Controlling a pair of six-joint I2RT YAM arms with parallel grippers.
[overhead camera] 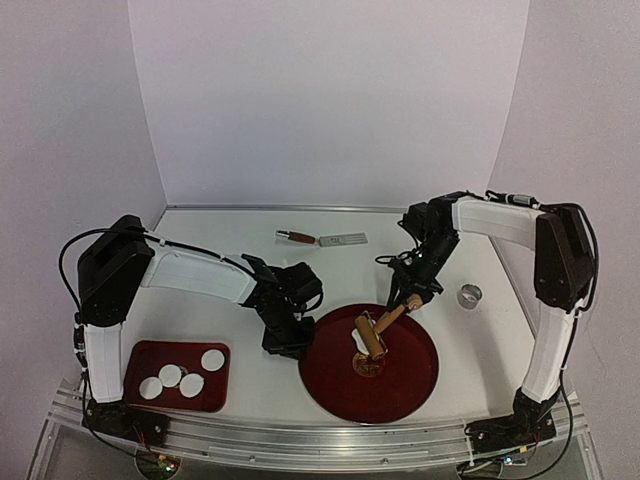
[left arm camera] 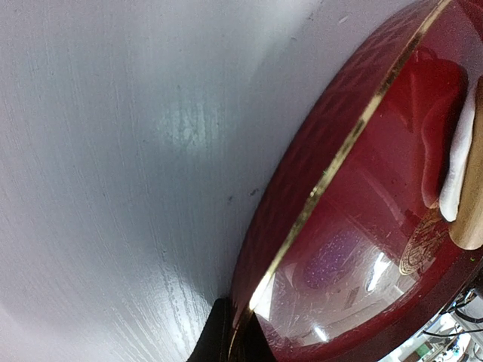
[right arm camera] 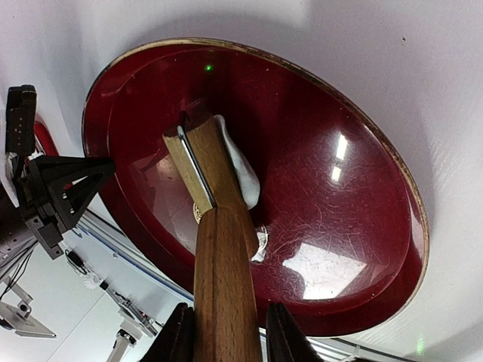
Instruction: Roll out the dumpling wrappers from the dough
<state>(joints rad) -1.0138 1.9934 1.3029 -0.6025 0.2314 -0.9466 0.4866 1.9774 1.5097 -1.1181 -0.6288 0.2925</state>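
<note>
White worktop point(overhead camera: 350, 272): I see left end effector point(overhead camera: 289, 345) pinched tight on red plate point(overhead camera: 330, 396) rim, right end effector point(overhead camera: 411, 300) clamping rolling pin point(overhead camera: 372, 336) handle, roller on dough point(overhead camera: 359, 341); four dumpling wrappers point(overhead camera: 181, 377) on near-left tray point(overhead camera: 138, 354).

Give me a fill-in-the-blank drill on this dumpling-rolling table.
1. The rectangular red tray holds ___ round white dumpling wrappers.
2. The right gripper is shut on the ___ of the wooden rolling pin.
3. The left gripper clamps the ___ of the round gold-edged red plate.

Missing words: four; handle; rim.
</note>
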